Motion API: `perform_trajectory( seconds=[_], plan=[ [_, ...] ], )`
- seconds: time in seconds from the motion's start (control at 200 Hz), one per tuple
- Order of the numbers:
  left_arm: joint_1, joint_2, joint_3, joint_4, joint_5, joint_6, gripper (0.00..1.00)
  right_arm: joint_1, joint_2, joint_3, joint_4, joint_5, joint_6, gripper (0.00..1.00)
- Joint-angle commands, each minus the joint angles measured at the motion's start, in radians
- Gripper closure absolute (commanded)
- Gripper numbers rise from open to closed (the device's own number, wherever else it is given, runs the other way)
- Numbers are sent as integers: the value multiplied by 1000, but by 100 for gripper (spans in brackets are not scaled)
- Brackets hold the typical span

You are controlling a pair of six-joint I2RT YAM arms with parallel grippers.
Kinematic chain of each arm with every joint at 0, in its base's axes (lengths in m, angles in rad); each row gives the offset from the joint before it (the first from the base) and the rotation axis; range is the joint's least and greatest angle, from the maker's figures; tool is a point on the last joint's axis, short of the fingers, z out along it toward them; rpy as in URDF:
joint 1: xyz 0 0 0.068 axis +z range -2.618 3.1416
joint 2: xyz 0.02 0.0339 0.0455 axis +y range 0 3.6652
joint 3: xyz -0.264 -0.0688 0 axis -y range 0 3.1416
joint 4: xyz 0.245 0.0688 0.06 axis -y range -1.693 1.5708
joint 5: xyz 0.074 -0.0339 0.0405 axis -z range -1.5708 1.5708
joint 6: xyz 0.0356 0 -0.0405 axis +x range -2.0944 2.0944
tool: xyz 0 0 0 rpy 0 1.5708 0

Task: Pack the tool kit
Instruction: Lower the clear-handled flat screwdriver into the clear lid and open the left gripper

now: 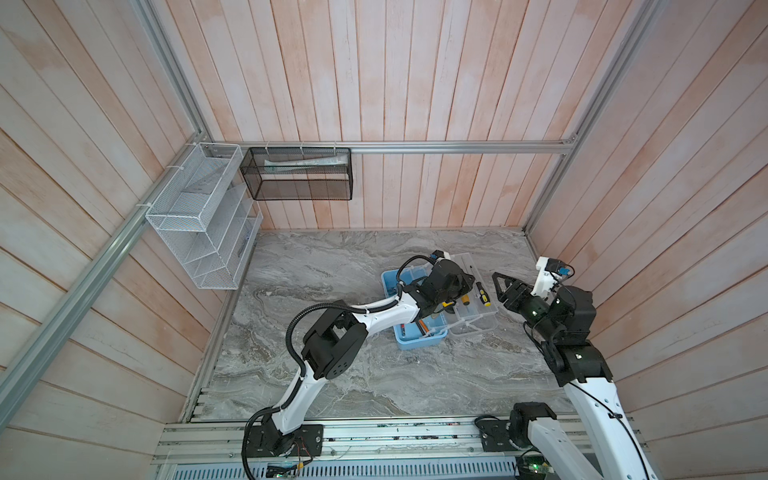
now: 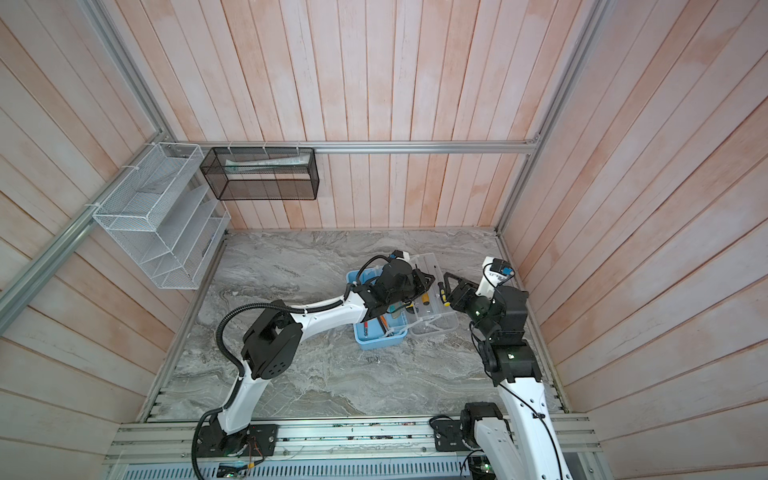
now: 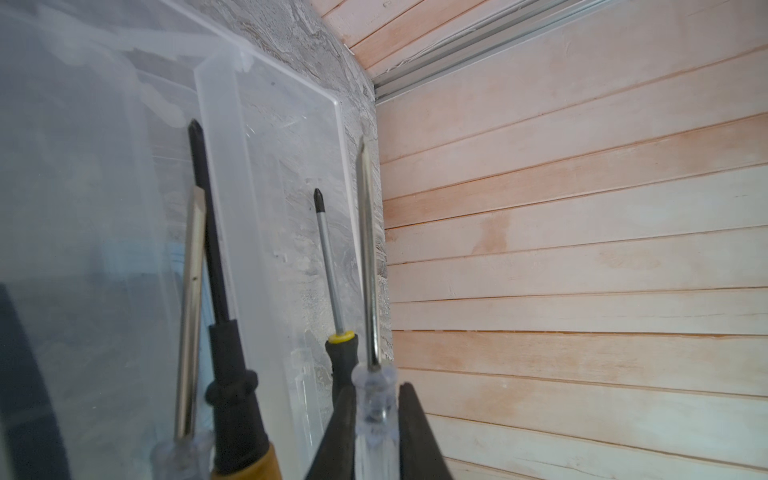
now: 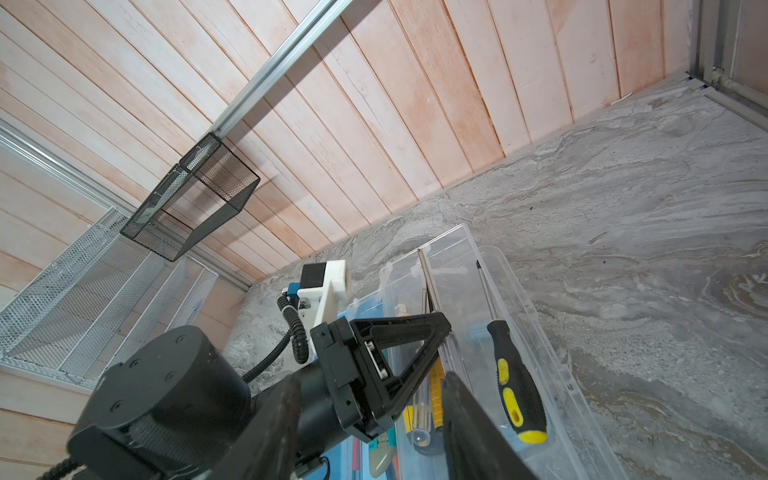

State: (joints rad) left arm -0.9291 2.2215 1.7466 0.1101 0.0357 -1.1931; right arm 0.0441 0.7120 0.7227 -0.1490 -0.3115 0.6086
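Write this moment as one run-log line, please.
left gripper: jaws shut on clear-handled screwdriver, at clear case | right gripper: jaws open, empty

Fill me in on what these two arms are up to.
They are packing a tool kit. The left gripper is shut on a clear-handled screwdriver and holds it at the clear plastic case, where other screwdrivers already lie, among them a black-and-yellow screwdriver. The right gripper is open and empty, hovering beside the case. The blue bin next to the case has a few tools left in it.
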Motion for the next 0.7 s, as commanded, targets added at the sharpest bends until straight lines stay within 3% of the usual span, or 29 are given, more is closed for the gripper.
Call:
perform_trajectory(
  seconds=[0.0, 0.35, 0.48, 0.69],
  plan=[
    [-4, 20, 25, -42, -22, 25, 92, -4, -3, 15, 20, 14, -12, 46],
    [-8, 30, 33, -43, -2, 26, 83, -5, 0, 9, 24, 11, -10, 45],
    [-8, 30, 26, -30, 13, 18, 74, -6, 0, 5, 29, 9, -10, 45],
    [-2, 29, 24, -24, 28, 4, 72, -5, 5, 0, 42, -4, -5, 45]
  ],
)
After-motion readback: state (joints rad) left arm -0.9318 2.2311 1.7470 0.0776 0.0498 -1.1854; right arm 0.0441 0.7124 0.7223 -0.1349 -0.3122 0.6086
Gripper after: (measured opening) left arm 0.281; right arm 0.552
